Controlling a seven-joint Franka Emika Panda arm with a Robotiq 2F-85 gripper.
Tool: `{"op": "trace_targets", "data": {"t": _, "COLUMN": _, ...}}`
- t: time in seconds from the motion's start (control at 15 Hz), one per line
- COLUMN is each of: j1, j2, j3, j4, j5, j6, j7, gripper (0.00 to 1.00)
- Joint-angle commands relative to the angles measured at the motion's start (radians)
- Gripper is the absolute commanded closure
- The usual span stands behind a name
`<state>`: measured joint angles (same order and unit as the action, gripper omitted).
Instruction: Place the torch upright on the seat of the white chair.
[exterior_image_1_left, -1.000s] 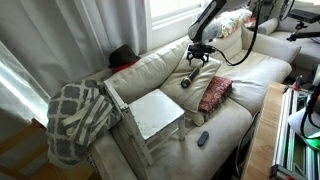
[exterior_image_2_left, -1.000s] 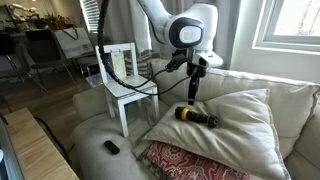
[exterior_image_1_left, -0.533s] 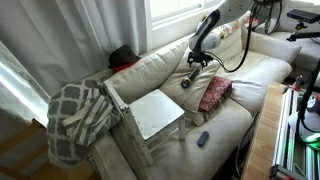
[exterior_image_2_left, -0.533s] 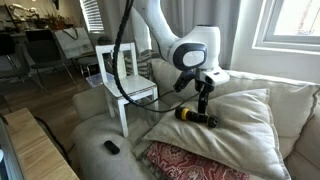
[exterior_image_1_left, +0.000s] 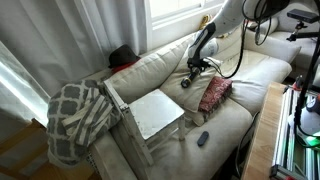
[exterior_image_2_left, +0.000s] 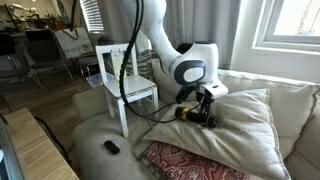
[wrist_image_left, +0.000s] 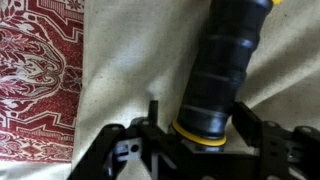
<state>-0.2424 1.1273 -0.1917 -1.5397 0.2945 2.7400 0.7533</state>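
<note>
The torch (wrist_image_left: 225, 70), black and ribbed with a yellow ring, lies on its side on a cream sofa cushion. It also shows in both exterior views (exterior_image_1_left: 186, 81) (exterior_image_2_left: 188, 113). My gripper (wrist_image_left: 200, 125) is down over it, with one finger on each side of the body and a gap still visible at the left finger. It is open and also shows in both exterior views (exterior_image_1_left: 197, 68) (exterior_image_2_left: 205, 110). The white chair (exterior_image_2_left: 127, 92) stands on the sofa some way from the torch, its flat seat (exterior_image_1_left: 155, 112) bare.
A red patterned cushion (exterior_image_1_left: 214, 93) (exterior_image_2_left: 185, 160) (wrist_image_left: 35, 70) lies beside the torch. A small dark oval gadget (exterior_image_1_left: 203, 138) (exterior_image_2_left: 111, 147) sits on the sofa's front. A lattice-patterned blanket (exterior_image_1_left: 75, 115) hangs over the sofa arm by the chair.
My gripper has come down from above the torch until its fingers straddle it. The torch and the chair have not moved.
</note>
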Motion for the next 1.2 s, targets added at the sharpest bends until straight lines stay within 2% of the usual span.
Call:
{"op": "trace_targets", "data": {"t": 0.0, "j1": 0.021, "j2": 0.068, "j3": -0.023, "j4": 0.072, "j5": 0.023, "j6": 0.0, "j7": 0.039, "gripper": 0.55}}
{"op": "trace_targets", "data": {"t": 0.07, "j1": 0.021, "j2": 0.076, "j3": -0.023, "j4": 0.082, "j5": 0.023, "j6": 0.0, "j7": 0.044, "gripper": 0.63}}
{"op": "trace_targets", "data": {"t": 0.2, "j1": 0.019, "j2": 0.071, "j3": -0.013, "j4": 0.086, "j5": 0.023, "j6": -0.004, "j7": 0.051, "gripper": 0.73}}
{"op": "trace_targets", "data": {"t": 0.47, "j1": -0.012, "j2": -0.025, "j3": 0.04, "j4": 0.001, "j5": 0.025, "j6": -0.002, "j7": -0.031, "gripper": 0.74}}
{"op": "trace_targets", "data": {"t": 0.6, "j1": -0.013, "j2": -0.083, "j3": 0.054, "j4": -0.066, "j5": 0.023, "j6": 0.057, "j7": -0.095, "gripper": 0.74}}
{"op": "trace_targets", "data": {"t": 0.73, "j1": -0.035, "j2": -0.148, "j3": 0.101, "j4": -0.14, "j5": 0.029, "j6": 0.127, "j7": -0.209, "gripper": 0.74}}
{"op": "trace_targets", "data": {"t": 0.93, "j1": -0.115, "j2": -0.253, "j3": 0.239, "j4": -0.257, "j5": 0.069, "j6": 0.22, "j7": -0.419, "gripper": 0.74}}
{"op": "trace_targets", "data": {"t": 1.07, "j1": -0.196, "j2": -0.31, "j3": 0.364, "j4": -0.315, "j5": 0.1, "j6": 0.271, "j7": -0.546, "gripper": 0.74}}
{"op": "trace_targets", "data": {"t": 1.13, "j1": -0.209, "j2": -0.32, "j3": 0.39, "j4": -0.328, "j5": 0.108, "j6": 0.287, "j7": -0.574, "gripper": 0.74}}
